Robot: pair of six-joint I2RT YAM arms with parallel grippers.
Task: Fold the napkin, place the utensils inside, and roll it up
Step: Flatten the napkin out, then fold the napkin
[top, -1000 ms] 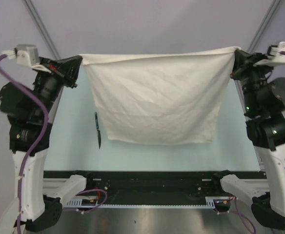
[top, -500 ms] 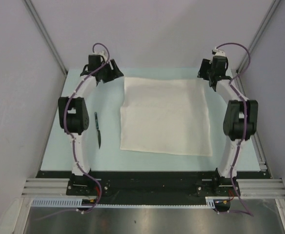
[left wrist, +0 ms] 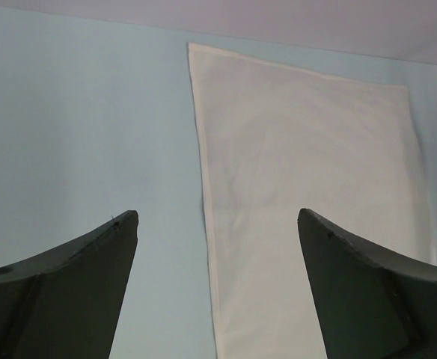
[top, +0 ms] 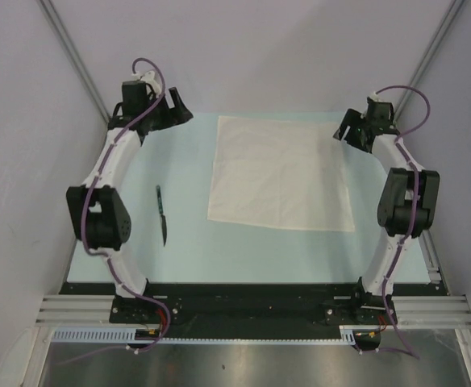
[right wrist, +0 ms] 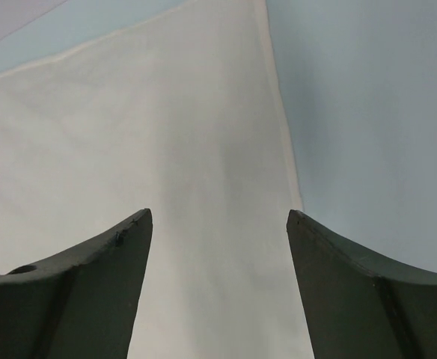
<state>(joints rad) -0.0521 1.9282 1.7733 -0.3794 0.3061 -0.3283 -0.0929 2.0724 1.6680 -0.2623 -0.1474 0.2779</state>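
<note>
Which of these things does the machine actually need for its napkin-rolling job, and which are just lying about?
Needed for the job: the napkin, spread flat; the knife, lying to its left, apart from it; the left gripper and right gripper, both open and empty.
Just there: the table beneath them; the grey walls around. Nothing else loose shows.

White napkin [top: 280, 173] flat, unfolded on table — slim dark knife [top: 162, 214] well left, apart.
</note>
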